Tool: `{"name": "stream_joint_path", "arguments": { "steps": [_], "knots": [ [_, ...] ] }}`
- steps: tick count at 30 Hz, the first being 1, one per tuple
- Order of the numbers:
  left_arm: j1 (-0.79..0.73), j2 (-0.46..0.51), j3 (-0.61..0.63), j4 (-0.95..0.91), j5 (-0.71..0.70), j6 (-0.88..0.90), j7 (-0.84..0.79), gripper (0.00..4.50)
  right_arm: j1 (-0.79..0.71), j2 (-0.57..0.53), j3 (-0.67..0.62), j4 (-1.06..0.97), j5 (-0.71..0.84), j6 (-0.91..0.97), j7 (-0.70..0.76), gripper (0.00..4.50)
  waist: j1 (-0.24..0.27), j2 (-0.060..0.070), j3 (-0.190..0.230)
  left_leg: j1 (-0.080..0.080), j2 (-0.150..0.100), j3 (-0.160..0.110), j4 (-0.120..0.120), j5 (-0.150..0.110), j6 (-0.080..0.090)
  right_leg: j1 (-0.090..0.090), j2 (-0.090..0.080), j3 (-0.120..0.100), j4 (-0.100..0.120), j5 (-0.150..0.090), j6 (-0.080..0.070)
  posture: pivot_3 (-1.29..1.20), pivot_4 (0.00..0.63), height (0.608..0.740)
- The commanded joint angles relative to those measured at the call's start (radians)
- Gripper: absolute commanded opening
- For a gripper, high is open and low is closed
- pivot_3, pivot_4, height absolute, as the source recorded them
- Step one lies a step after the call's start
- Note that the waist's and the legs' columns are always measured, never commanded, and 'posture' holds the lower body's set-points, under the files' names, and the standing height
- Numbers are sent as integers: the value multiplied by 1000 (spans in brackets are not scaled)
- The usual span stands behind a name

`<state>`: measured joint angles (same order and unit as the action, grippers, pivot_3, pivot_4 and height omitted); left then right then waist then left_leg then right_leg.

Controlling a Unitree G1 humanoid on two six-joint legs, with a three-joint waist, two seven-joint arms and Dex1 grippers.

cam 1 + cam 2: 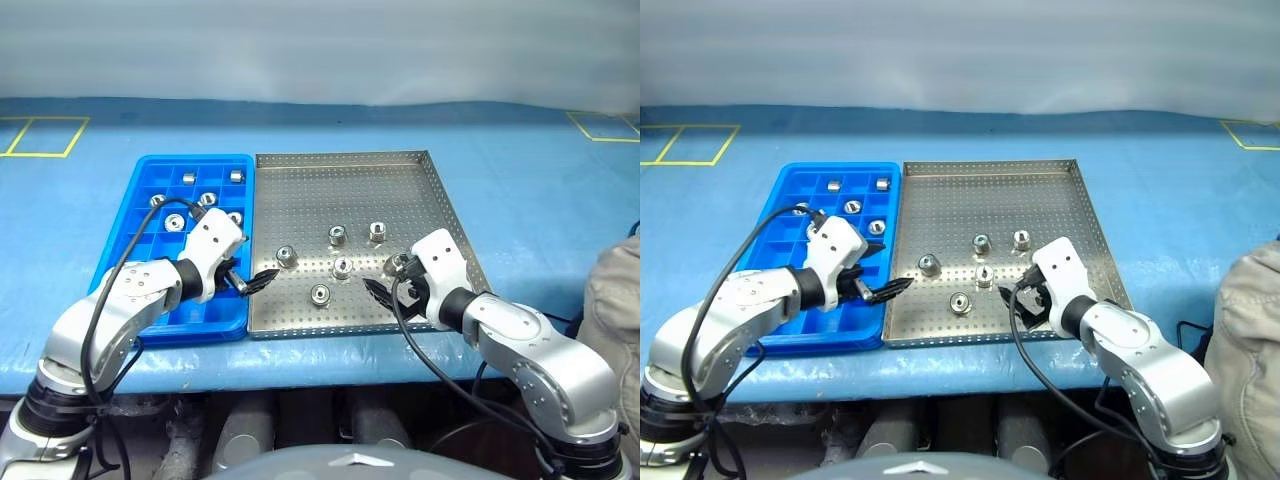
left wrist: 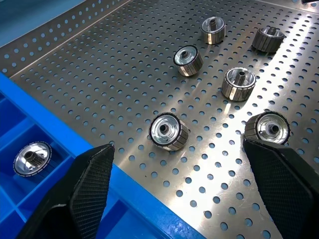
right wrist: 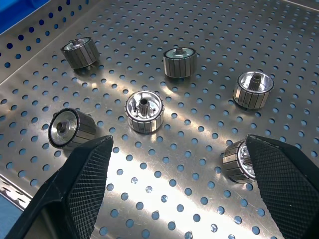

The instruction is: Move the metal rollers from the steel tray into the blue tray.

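Both hands are open and hold nothing. From the head, the left gripper (image 1: 258, 281) hangs over the line where the blue tray (image 1: 146, 190) touches the steel tray (image 1: 420, 190). The right gripper (image 1: 385, 280) hangs over the steel tray's near right part. Six metal rollers (image 1: 338, 235) sit loose in the steel tray's middle, and a few more sit in the blue tray's little boxes.

From the left wrist, its fingers (image 2: 87, 191) stand wide apart, with one roller (image 2: 168, 131) between them on the dotted floor.

From the right wrist, wide fingers (image 3: 82, 189) frame another roller (image 3: 144, 111).
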<state>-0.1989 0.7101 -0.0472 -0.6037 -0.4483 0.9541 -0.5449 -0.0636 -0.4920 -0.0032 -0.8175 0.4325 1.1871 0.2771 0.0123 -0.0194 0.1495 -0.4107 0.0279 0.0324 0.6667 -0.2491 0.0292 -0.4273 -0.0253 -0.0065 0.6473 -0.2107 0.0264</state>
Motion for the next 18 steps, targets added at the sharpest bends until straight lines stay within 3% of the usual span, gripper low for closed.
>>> {"name": "stream_joint_path", "arguments": {
  "steps": [1,9,18],
  "knots": [
    [3,10,18,-13,8,-15,-2,4493,-14,-7,2,-14,-7,-22,-1,4481,0,0,0,0,0,0,0,0,0,0,0,0,0,0,0,19,150,740],
    [-124,58,-31,53,24,-34,-88,4493,-21,-2,7,-9,-11,-29,-6,4481,2,0,0,0,0,0,1,0,0,0,0,0,0,0,0,18,150,740],
    [-472,30,-269,362,88,32,-245,4493,-16,12,15,0,-25,-56,-26,4481,0,-1,0,-1,-3,0,1,0,1,0,1,1,0,1,1,-5,150,740]
  ]
}}
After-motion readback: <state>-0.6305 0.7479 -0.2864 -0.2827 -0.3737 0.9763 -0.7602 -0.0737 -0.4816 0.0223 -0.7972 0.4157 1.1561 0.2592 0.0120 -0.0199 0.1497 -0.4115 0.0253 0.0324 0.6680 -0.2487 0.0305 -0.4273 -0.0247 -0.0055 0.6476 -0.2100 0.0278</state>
